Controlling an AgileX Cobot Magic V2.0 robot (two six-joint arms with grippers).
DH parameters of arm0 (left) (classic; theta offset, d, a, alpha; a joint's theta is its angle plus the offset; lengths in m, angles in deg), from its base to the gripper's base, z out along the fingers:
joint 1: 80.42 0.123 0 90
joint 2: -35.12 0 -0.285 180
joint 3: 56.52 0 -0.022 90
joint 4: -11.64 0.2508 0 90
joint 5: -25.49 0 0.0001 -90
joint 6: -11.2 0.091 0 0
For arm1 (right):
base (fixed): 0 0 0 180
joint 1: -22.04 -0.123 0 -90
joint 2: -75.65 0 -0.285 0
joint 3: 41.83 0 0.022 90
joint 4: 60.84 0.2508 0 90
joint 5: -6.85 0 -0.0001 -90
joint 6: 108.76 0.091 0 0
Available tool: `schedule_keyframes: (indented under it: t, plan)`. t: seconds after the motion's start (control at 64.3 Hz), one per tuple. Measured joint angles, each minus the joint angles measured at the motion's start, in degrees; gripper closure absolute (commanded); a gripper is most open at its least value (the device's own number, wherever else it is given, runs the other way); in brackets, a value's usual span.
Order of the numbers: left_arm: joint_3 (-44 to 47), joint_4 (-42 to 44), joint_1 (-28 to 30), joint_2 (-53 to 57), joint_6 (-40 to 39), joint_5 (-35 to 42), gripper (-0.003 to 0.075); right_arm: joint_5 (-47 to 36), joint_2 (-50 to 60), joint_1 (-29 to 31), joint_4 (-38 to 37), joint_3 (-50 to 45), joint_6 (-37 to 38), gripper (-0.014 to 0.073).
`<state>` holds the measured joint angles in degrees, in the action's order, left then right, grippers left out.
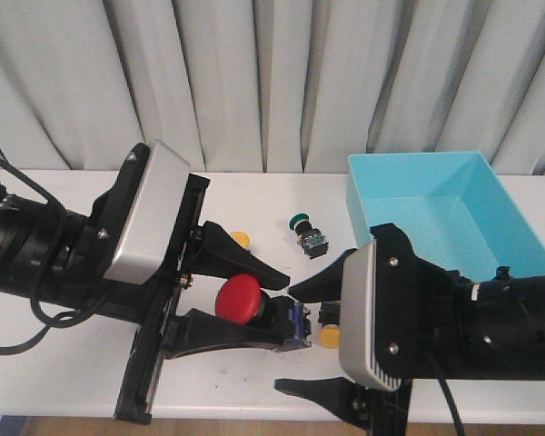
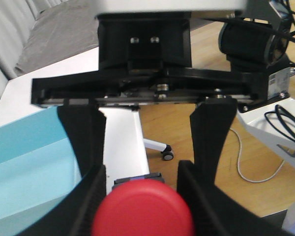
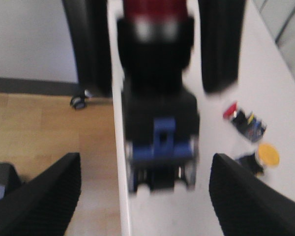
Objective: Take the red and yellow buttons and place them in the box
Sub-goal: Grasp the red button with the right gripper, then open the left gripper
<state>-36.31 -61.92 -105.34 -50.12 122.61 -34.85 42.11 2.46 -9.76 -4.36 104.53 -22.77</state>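
A red button [image 1: 239, 300] with a black body and a blue end is held lying sideways, high above the table. My left gripper [image 1: 282, 307] is shut on it; the left wrist view shows its red cap [image 2: 142, 209] filling the gap between the two fingers. My right gripper [image 1: 286, 338] stands open directly facing the button's blue end [image 3: 161, 140], without touching it. One yellow button [image 1: 241, 239] lies behind the left fingers. Another yellow button [image 1: 329, 336] peeks out beside the right wrist. The turquoise box [image 1: 490, 195] stands at the back right.
A green-capped button [image 1: 302, 231] lies mid-table, left of the box. In the right wrist view a small switch with a red part [image 3: 242, 119] lies near a yellow button [image 3: 268, 155]. The table's front edge runs under both grippers, with wooden floor [image 3: 49, 128] below.
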Motion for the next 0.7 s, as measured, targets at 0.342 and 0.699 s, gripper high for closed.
schedule_keyframes:
  t: [0.342,0.699]
  plan:
    - [0.0,0.0,0.0,0.0,0.1,-2.2,0.0584,-0.8,0.0,-1.6,6.1,0.0,-5.4,0.0259]
    - [0.0,0.0,0.0,0.0,0.3,-2.3,0.0444,-0.3,0.0,-1.6,6.1,0.0,-5.4,0.0421]
